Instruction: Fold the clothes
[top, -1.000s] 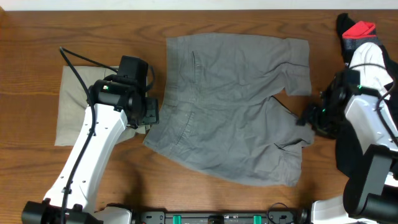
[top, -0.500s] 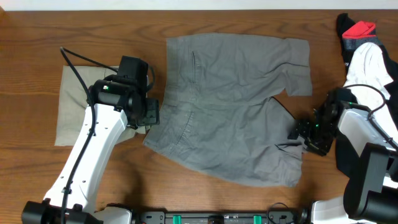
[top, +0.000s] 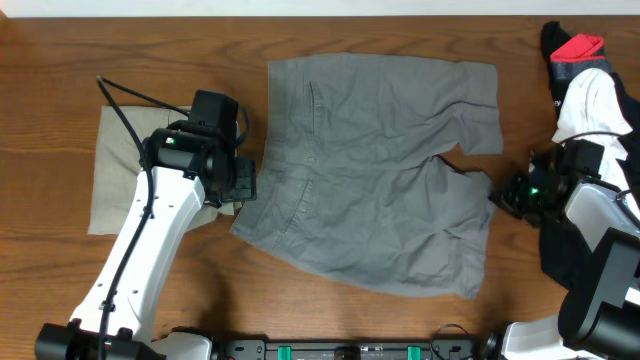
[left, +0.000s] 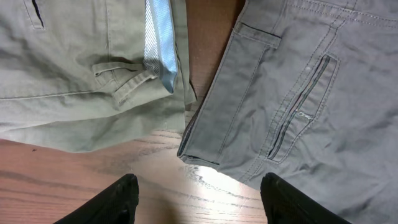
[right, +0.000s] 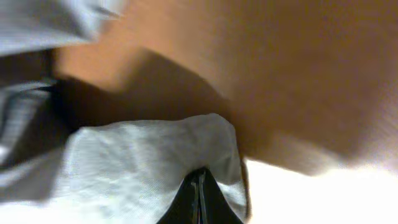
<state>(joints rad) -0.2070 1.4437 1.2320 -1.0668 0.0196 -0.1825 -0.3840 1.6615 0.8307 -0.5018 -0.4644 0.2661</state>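
1. Locate grey shorts spread flat at centre of table, waistband toward 9 o'clock, legs toward 3 o'clock.
2. Note the leg nearer 12 o'clock lying smooth, and the leg nearer 6 o'clock creased along its hem.
3. Locate khaki shorts folded at 9 o'clock, just beside the grey waistband and partly under left arm. See a pale lining strip along their edge in the left wrist view.
4. Find left gripper at the 9 o'clock edge of the grey shorts, over the waistband corner and bare wood. Read jaws as spread wide with nothing held; fingers stand well apart either side of the corner.
5. Find right gripper at 3 o'clock, at the creased hem. Treat the right wrist view as blurred; read jaws as pressed together, with a fold of pale grey cloth at the tips.
6. Note pile of black, red and white cloth at 2 o'clock.
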